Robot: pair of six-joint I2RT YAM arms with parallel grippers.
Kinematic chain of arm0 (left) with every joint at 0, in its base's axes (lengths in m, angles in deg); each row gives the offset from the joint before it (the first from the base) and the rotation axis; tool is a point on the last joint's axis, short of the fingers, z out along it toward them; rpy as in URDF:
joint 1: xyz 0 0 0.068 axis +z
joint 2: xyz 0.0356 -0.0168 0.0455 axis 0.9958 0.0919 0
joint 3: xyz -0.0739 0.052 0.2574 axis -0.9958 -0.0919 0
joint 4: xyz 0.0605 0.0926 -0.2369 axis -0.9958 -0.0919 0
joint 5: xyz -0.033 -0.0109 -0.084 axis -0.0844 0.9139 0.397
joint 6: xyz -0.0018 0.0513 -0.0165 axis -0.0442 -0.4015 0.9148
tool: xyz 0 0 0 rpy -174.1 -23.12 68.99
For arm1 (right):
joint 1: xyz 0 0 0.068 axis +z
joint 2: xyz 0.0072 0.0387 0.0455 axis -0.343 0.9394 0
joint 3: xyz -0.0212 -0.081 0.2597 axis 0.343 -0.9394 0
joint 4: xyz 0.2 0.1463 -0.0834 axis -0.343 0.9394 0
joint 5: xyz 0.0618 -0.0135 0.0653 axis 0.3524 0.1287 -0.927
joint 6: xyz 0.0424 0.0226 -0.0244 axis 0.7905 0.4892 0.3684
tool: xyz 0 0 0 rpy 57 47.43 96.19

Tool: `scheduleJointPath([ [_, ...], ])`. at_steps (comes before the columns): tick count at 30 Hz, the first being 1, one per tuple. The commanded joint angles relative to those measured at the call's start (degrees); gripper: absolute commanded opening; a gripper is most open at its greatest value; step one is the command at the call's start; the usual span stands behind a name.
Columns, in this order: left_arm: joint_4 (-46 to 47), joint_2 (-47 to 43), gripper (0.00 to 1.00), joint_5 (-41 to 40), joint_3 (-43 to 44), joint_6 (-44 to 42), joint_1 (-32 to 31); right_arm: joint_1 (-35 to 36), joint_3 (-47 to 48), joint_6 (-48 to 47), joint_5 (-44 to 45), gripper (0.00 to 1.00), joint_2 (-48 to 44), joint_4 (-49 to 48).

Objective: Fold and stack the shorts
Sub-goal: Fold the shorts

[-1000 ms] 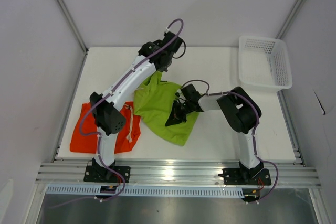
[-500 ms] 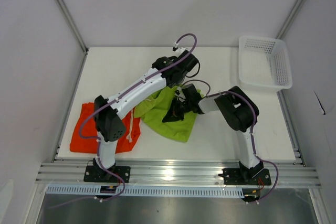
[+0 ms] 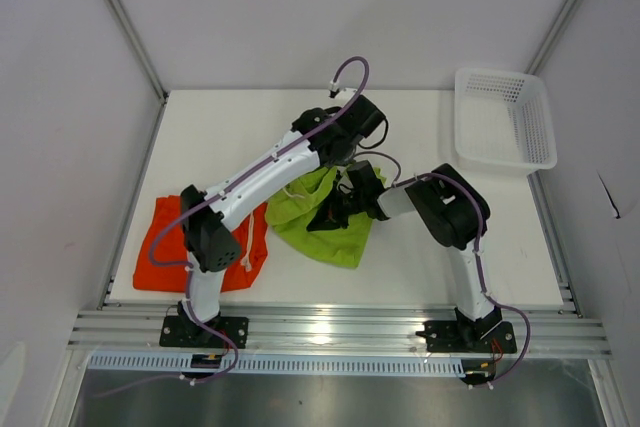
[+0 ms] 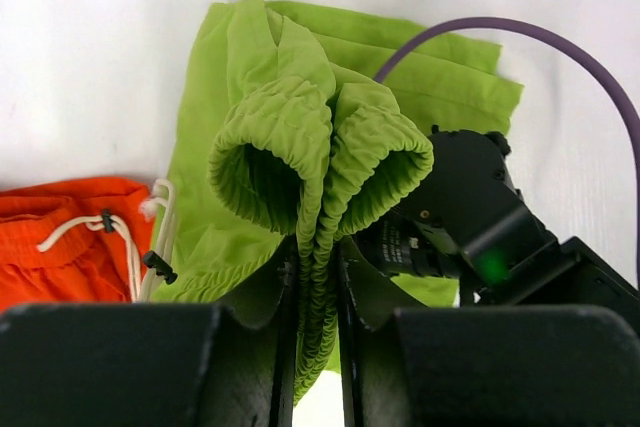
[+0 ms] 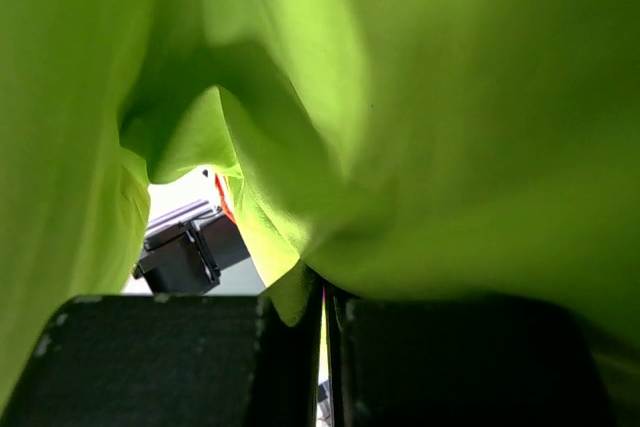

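The lime green shorts [image 3: 322,232] lie bunched at the table's middle. My left gripper [image 3: 343,154] hangs over their far side, shut on the gathered elastic waistband [image 4: 318,162], which it lifts in a doubled loop between its fingers [image 4: 315,347]. My right gripper [image 3: 332,215] lies low across the same shorts, its jaws [image 5: 325,347] shut on a thin fold of green fabric [image 5: 450,97] that drapes over its camera. The orange-red shorts [image 3: 165,247] lie flat at the near left with their white drawstring [image 4: 130,247] showing.
A white mesh basket [image 3: 505,117] stands at the far right corner of the table. The left arm's elbow [image 3: 208,237] hangs over the orange-red shorts. The metal rail [image 3: 330,332] runs along the near edge.
My left gripper has swung right and slightly nearer with the waistband. The green shorts have gathered into a smaller heap. The right gripper has barely moved.
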Motion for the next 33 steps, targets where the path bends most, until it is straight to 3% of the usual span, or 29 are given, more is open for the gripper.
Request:
scheduleJointPath([
  [1,0.54,0.65,0.0,2.8,2.63,4.3,-0.96,0.2,-1.55,2.38,-0.39,0.0,2.78,2.22],
  [10,6.58,0.75,0.0,7.01,-1.58,7.11,-1.48,-0.15,-1.9,2.46,-1.18,0.01,2.25,0.55],
  [16,5.55,-1.45,0.0,5.52,-0.02,5.53,-1.22,-1.91,-1.73,1.5,-1.8,0.27,-2.84,2.64],
  [20,4.67,-2.33,0.01,4.65,0.95,4.48,-0.96,-3.31,-0.94,-1.74,-0.14,0.35,-8.29,9.05],
  [24,3.79,-2.16,0.01,4.03,1.22,4.21,-0.87,-5.77,-0.58,-8.42,5.31,0.45,-13.65,23.71],
  [28,3.79,-1.98,0.0,3.5,1.04,4.04,-0.87,-9.46,-3.82,-12.3,9.62,0.5,-18.92,28.49],
  [32,4.31,-1.81,0.0,3.76,0.96,3.43,-0.87,-13.24,-9.01,-15.45,16.09,0.52,-29.96,30.86],
  [33,4.41,-1.72,0.0,3.85,0.87,3.16,-0.87,-14.73,-10.15,-15.99,18.04,0.59,-32.27,32.17],
])
